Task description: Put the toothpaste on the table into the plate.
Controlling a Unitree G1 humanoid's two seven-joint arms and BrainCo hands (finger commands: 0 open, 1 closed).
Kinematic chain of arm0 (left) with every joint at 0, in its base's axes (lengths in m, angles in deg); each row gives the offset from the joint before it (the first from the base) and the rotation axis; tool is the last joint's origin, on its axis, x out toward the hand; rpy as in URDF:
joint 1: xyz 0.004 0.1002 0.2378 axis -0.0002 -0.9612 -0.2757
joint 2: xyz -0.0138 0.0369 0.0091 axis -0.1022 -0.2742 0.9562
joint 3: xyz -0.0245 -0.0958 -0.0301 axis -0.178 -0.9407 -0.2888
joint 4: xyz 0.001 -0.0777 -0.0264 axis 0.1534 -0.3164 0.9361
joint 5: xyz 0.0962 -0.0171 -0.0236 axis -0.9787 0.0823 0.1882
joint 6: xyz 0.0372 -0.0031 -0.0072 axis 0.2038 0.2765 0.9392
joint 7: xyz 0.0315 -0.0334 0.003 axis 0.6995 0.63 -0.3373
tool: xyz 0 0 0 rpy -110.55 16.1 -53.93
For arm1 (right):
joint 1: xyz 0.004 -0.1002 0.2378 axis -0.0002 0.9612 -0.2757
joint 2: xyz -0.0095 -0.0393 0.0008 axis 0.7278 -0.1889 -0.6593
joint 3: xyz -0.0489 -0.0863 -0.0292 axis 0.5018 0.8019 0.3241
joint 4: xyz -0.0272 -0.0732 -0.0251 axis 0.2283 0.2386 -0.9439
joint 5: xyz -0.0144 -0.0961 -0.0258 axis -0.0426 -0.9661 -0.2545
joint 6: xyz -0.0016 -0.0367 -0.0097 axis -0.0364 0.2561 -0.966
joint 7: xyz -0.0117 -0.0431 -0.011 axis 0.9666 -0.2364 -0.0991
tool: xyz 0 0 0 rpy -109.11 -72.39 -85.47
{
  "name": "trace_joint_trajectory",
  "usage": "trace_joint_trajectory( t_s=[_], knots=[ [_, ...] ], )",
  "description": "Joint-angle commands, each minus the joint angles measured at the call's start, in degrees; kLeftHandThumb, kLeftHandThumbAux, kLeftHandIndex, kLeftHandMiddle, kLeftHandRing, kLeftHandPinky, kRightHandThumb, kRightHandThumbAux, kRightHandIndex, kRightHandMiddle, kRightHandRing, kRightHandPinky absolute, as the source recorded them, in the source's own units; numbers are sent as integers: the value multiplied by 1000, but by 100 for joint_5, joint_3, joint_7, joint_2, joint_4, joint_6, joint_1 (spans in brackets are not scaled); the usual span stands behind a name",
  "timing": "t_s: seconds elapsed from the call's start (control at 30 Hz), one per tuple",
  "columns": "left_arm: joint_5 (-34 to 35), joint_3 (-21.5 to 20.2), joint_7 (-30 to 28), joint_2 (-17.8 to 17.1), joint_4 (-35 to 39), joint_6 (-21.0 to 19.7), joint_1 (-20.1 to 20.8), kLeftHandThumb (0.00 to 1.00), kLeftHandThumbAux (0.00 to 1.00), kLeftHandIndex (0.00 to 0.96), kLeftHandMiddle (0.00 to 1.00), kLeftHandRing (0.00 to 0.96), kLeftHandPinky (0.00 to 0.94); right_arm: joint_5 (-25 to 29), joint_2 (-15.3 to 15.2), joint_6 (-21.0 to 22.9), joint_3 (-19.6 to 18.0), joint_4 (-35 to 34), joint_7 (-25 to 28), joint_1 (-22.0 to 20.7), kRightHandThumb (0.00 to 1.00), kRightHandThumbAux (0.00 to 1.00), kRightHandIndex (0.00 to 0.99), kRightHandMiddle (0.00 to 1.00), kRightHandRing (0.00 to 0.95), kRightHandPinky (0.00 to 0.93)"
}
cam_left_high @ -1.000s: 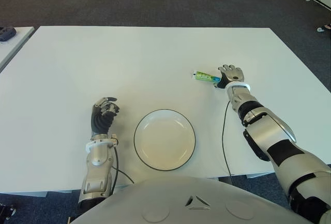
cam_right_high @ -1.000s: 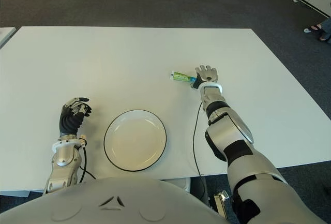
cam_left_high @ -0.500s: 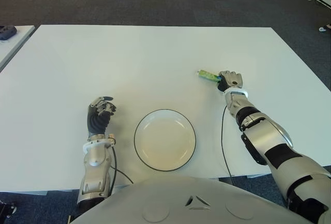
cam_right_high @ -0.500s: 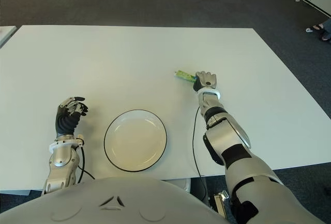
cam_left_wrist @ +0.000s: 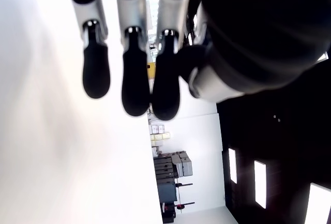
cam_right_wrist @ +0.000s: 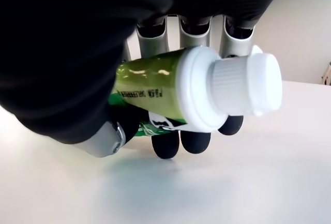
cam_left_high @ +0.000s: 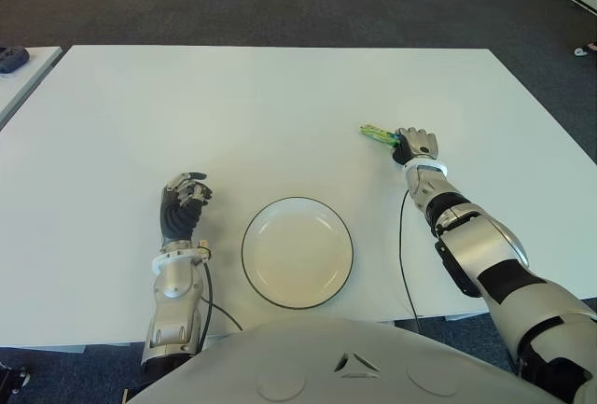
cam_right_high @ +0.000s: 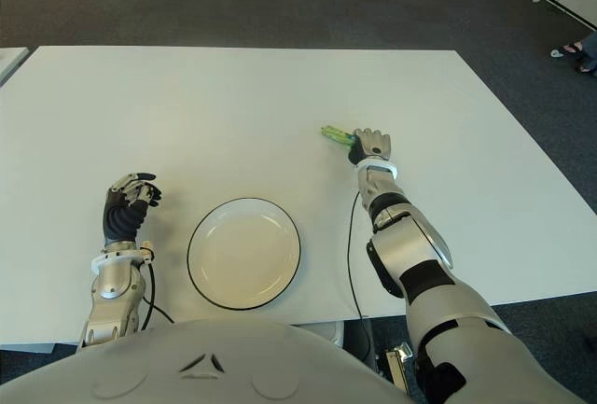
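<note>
A green toothpaste tube (cam_left_high: pixel 378 132) with a white cap (cam_right_wrist: pixel 243 85) is held in my right hand (cam_left_high: pixel 414 144), right of the table's centre. In the right wrist view the fingers (cam_right_wrist: pixel 195 142) curl around the tube (cam_right_wrist: pixel 155 92) close above the tabletop. The tube's flat end sticks out to the hand's left. A white plate (cam_left_high: pixel 298 251) with a dark rim sits empty near the front edge, well to the left of and nearer than that hand. My left hand (cam_left_high: pixel 183 206) shows left of the plate, fingers loosely curled and holding nothing.
The white table (cam_left_high: pixel 233 115) spans the view, with dark carpet beyond its far edge. A black cable (cam_left_high: pixel 403 245) runs along my right forearm to the front edge. Another table's corner (cam_left_high: pixel 19 63) shows at far left.
My right hand closed over the toothpaste tube and drew it slightly nearer; the tube has swung from lying flat to angled in the grasp. The left hand shifted only a little.
</note>
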Motion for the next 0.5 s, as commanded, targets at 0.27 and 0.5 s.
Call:
trace_joint_trajectory(
  t_s=[0.27,0.5],
  knots=[
    [17,-1,4,-7,-81,-52,52,706,715,433,608,586,564,62,3,-202,-103,51,-10,104,699,725,429,611,611,558],
    [27,-12,20,1,-106,-67,80,706,714,433,612,588,577,77,-12,-282,-157,51,-25,95,699,726,428,579,579,541]
  ],
)
